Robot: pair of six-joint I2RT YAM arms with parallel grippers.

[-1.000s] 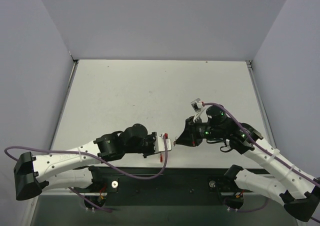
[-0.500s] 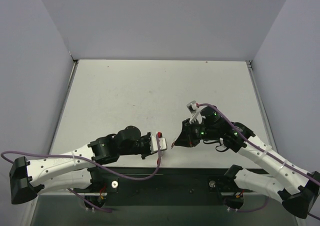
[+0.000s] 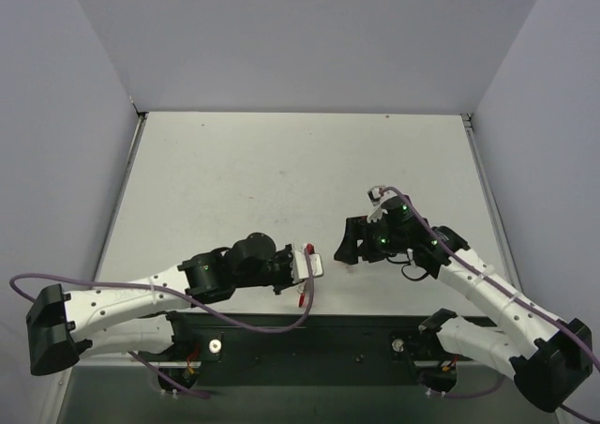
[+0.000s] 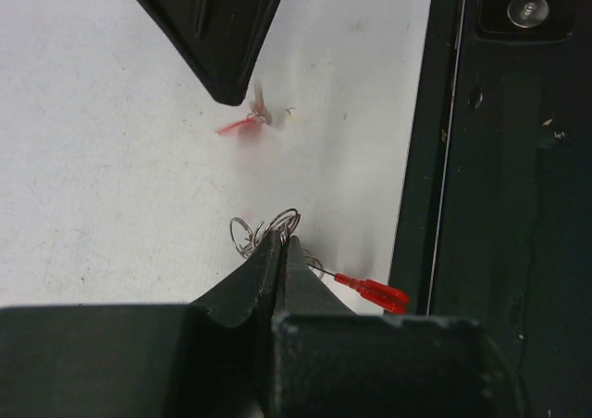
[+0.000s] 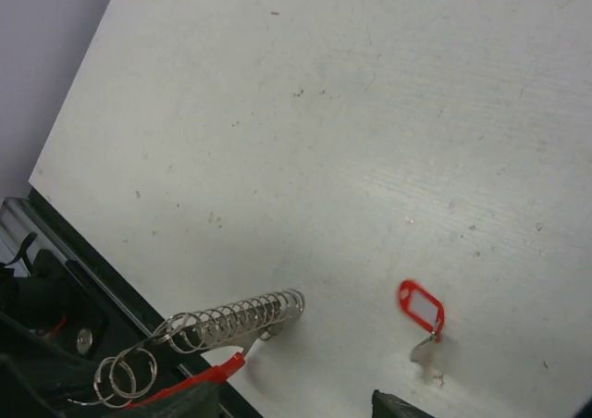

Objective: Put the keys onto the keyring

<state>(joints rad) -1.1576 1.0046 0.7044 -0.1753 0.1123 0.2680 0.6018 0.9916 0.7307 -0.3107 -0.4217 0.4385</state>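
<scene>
**Q:** Where are the key and the keyring, and what is each hand doing?

**A:** The left hand (image 4: 279, 242) is pinched fully shut on the keyring (image 4: 266, 226), holding it by its looped end above the near edge of the table (image 3: 281, 171). The red strap (image 4: 375, 293) dangles to one side. In the right wrist view a silver coil (image 5: 242, 314) juts out unsupported. The right hand (image 3: 347, 251) stands wide, with nothing between its fingers. The key (image 5: 421, 309) appears to lie flat on the table just beneath that hand, apart from the keyring. The left wrist view shows it blurred, so whether it is at rest cannot be told.

**Q:** How is the key likely to handle, and where should it be taken?

**A:** It is judged very light, stiff and far smaller than either hand. Lying flat, it offers only thin edges, and a closing hand may skate it across the smooth table. The red plastic head is the broadest and probably least slippery part, so pinching across its sides seems best. The position of its hole is too small to tell.

**Q:** And the keyring?

**A:** It is probably light and partly springy. The coil and strap hang free and are likely to swing, so a hold close to the looped end should steady it.
</scene>
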